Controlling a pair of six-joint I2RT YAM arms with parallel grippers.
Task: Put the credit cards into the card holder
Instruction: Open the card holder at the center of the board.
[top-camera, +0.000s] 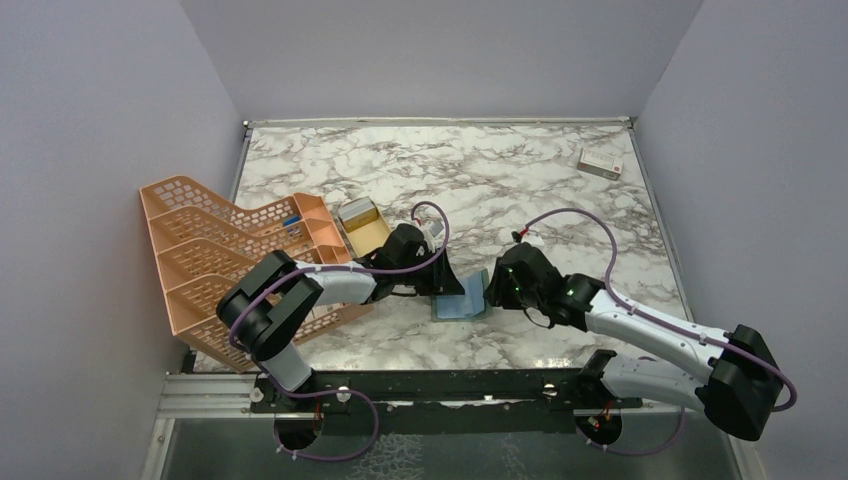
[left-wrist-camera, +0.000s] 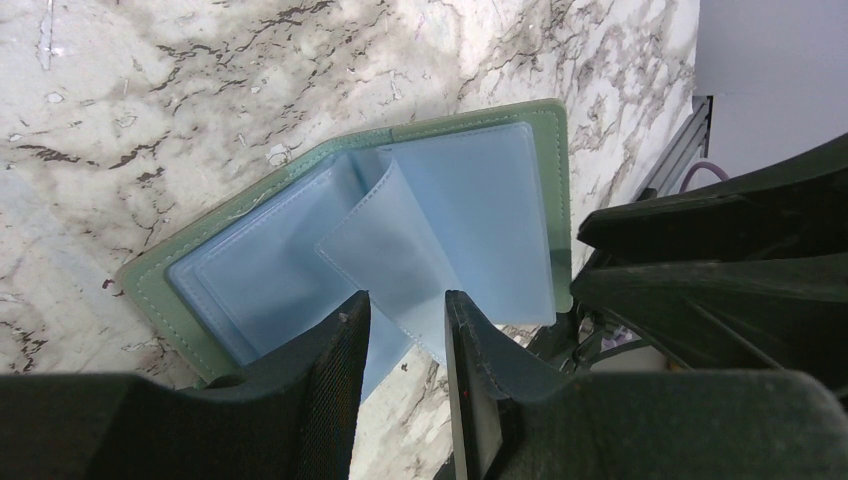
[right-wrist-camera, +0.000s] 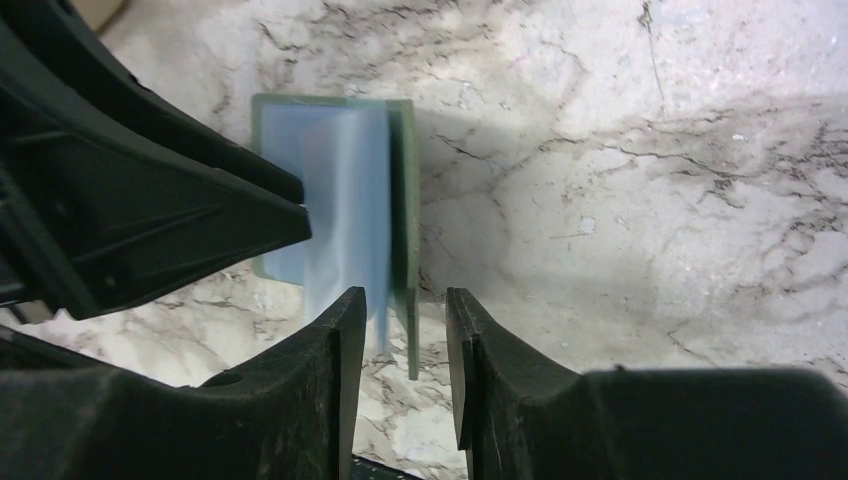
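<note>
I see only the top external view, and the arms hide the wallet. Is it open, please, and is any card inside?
Observer: Open. The left wrist view shows the card holder with pale blue sleeves and no tan card visible in them.
Operator: What is the left gripper doing?
Observer: One loose blue sleeve runs between the jaws of the left gripper; whether they clamp it, I cannot tell.
Operator: And the right?
Observer: In its wrist view the green cover stands on edge between the jaws of the right gripper.
</note>
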